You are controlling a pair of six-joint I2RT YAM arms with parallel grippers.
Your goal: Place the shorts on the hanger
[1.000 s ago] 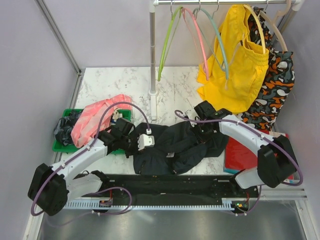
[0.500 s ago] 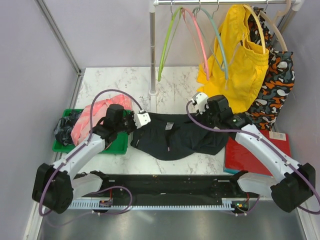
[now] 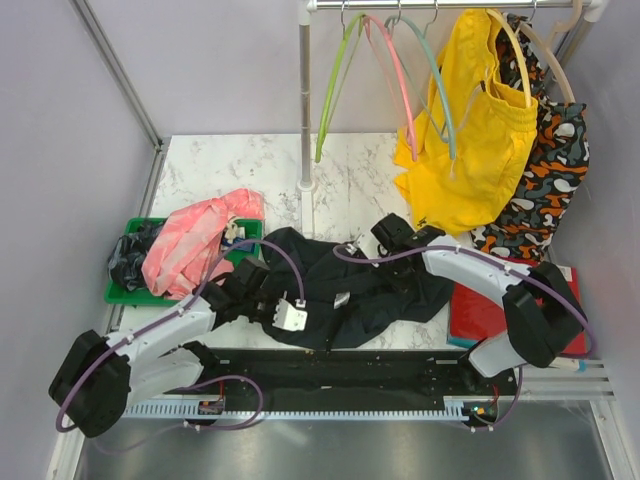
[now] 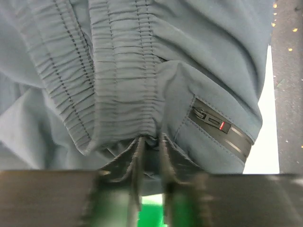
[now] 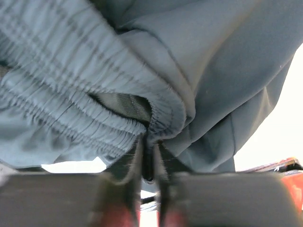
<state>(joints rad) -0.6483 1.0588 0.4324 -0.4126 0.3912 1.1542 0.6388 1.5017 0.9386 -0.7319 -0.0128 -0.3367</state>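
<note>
The shorts (image 3: 350,285) lie bunched on the marble surface (image 3: 220,170) between my two end effectors. They are dark, smooth woven cloth with a gathered elastic waistband (image 4: 118,71) and a flat black zip pull (image 4: 210,120).

My left end effector (image 4: 150,153) stands narrow, its tips just opening to let go of a thin fold of waistband. My right end effector (image 5: 149,158), likewise narrow, is starting to release the rolled waistband edge just ahead of it.

The hanger (image 3: 446,100), a thin curved bow of teal plastic on a metal hook, hangs from the rail (image 3: 440,5). It is well ahead of and above my right end effector, close against the yellow shorts (image 3: 485,130).

Both end effectors are just opening to release the slick cloth on the marble. The slack heap could sag and twist, and the light hanger could swing or unhook if the cloth drags on it.
</note>
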